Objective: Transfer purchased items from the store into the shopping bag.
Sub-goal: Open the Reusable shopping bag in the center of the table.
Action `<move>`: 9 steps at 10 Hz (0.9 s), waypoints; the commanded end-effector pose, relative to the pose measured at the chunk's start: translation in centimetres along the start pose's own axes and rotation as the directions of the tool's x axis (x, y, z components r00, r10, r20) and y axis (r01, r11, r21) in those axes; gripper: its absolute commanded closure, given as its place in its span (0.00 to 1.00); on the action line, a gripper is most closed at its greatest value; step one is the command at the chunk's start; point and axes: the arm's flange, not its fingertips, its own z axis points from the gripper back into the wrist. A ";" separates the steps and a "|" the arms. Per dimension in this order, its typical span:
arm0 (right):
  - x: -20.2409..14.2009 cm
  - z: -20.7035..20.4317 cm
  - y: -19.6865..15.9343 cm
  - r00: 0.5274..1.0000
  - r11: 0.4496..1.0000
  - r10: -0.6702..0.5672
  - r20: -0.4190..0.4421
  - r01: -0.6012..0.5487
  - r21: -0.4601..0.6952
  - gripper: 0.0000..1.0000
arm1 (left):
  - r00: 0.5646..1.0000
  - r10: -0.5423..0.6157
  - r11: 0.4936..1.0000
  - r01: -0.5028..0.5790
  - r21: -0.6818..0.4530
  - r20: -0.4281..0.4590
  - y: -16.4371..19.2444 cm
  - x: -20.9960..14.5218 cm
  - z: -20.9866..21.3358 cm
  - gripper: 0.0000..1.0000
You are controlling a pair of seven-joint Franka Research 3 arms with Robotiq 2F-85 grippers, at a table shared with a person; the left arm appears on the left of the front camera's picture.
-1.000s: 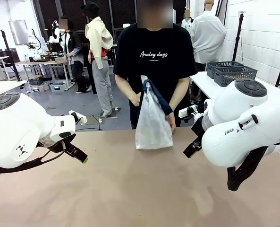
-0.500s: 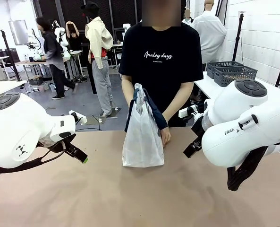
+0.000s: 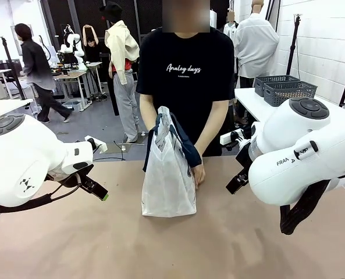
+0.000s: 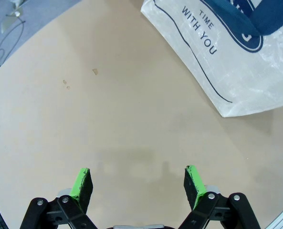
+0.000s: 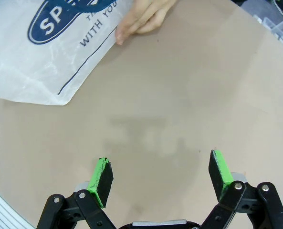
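- Front view: a person at the far side stands the shopping bag (image 3: 167, 180) upright on the table (image 3: 172, 250), about midway between the two arms and nearer the person's edge.
- One hand (image 3: 198, 173) rests against the bag's lower side at table level. The other arm goes in behind the top of the bag, where the navy handles (image 3: 182, 139) droop over. My reading is that the person props it up so the mouth faces upward and goods can be dropped in, since the thin plastic looks too limp to stand alone.
- Whether anything lies inside the bag I cannot tell, because the translucent wall gives nothing away.
- Left wrist view: the left gripper (image 4: 139, 179) hangs above bare table with its green pads spread wide. It is released, grasping nothing and touching nothing, and a printed corner of the bag lies well apart from it.
- Right wrist view: the right gripper (image 5: 162, 174) is likewise spread fully and empty over bare table. The bag's corner and the person's fingertips on it sit well away from its pads.
- Both arms look parked to either side, which leaves the middle free for the bag.
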 end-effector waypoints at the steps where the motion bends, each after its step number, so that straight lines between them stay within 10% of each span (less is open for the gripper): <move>1: 0.0 0.0 0.0 1.000 1.000 0.000 0.000 0.000 0.000 0.00 | 1.000 0.002 1.000 -0.002 0.001 0.000 0.1 0.0 0.0 0.00; 6: 0.0 0.0 0.0 1.000 1.000 0.000 0.000 0.000 0.000 0.00 | 1.000 0.000 1.000 0.000 0.000 0.000 0.0 0.0 0.0 0.00; 9: 1.8 0.6 0.8 0.999 0.999 -0.029 -0.037 0.031 0.041 0.00 | 0.999 0.009 0.980 -0.017 -0.199 -0.040 -0.8 2.0 1.5 0.00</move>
